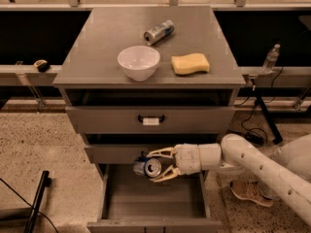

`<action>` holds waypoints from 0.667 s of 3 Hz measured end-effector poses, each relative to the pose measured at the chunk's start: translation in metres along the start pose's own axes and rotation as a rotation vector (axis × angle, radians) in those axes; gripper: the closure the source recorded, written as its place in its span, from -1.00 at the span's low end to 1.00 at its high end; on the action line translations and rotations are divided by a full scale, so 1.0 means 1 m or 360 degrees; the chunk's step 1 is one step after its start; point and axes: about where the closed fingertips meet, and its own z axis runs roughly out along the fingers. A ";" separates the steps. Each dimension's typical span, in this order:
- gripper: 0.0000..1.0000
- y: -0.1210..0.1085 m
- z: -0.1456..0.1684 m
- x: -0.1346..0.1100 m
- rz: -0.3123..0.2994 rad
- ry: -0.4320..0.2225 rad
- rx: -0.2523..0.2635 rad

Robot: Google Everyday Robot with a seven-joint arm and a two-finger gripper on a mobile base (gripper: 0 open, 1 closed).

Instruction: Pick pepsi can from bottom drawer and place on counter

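The pepsi can [147,167] is dark blue with a silver top facing the camera. It lies on its side between the fingers of my gripper [160,163], held above the back of the open bottom drawer [153,200]. My white arm reaches in from the right. The fingers [161,153] close on the can from above and below. The counter [148,40] is the grey top of the cabinet, well above the gripper.
On the counter lie a silver-and-blue can [158,31] on its side, a white bowl [138,61] and a yellow sponge [190,63]. Two shut drawers, the upper with a black handle [150,118], sit above the gripper. A black stand [36,200] is at the lower left.
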 end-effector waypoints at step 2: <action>1.00 -0.006 0.080 -0.080 -0.0114 -0.0257 -0.0447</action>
